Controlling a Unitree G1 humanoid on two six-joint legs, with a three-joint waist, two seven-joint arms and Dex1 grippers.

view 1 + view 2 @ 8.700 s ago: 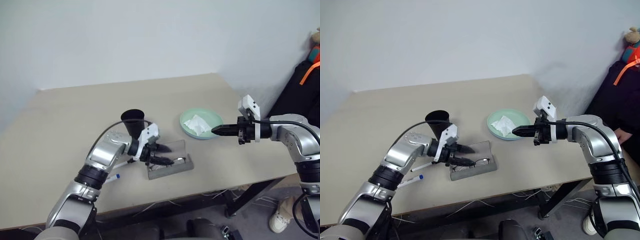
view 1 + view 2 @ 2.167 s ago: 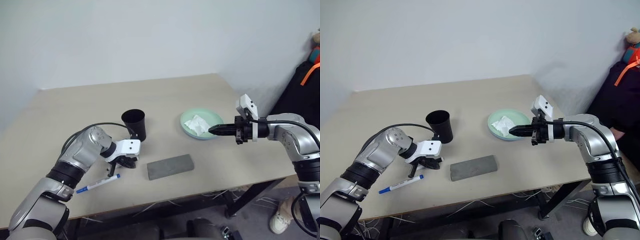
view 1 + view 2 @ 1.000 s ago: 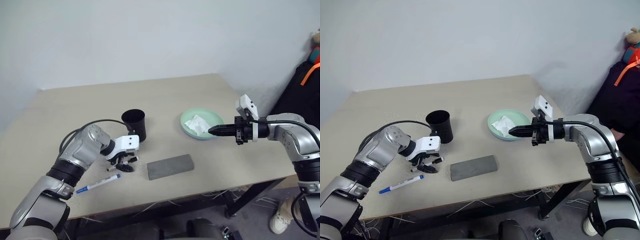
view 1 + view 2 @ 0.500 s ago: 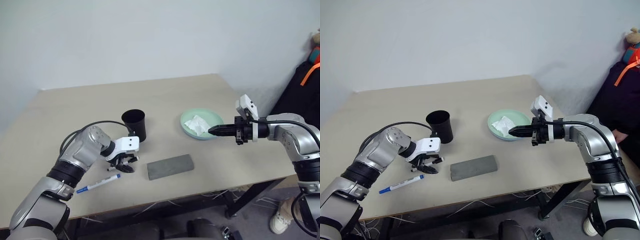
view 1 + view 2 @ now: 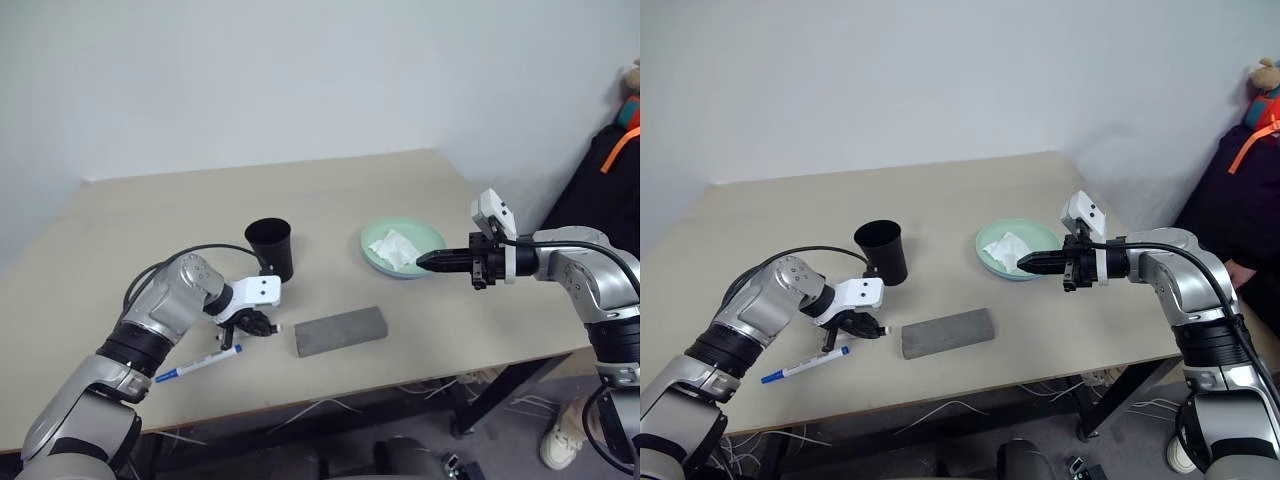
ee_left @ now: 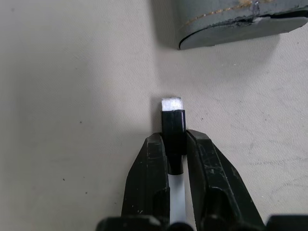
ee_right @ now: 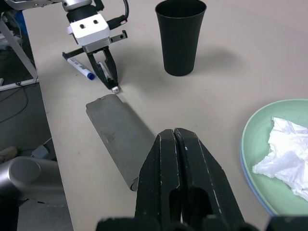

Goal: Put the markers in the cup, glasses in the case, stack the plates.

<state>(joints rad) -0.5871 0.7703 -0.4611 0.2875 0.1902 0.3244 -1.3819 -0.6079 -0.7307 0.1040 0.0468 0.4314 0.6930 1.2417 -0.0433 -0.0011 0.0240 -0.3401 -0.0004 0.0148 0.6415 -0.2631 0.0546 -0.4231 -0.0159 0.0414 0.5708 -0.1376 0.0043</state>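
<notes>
Marker step in hand: left gripper (image 6: 175,159) pinches black-ended marker (image 6: 173,125) on table; right gripper (image 7: 174,144) pressed together; next, lift into cup (image 5: 881,251).

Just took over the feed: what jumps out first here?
The left gripper is clamped on the black-ended marker down on the table, in front of the black cup and just left of the closed grey case. The right gripper hovers shut at the green plate holding a tissue.
</notes>
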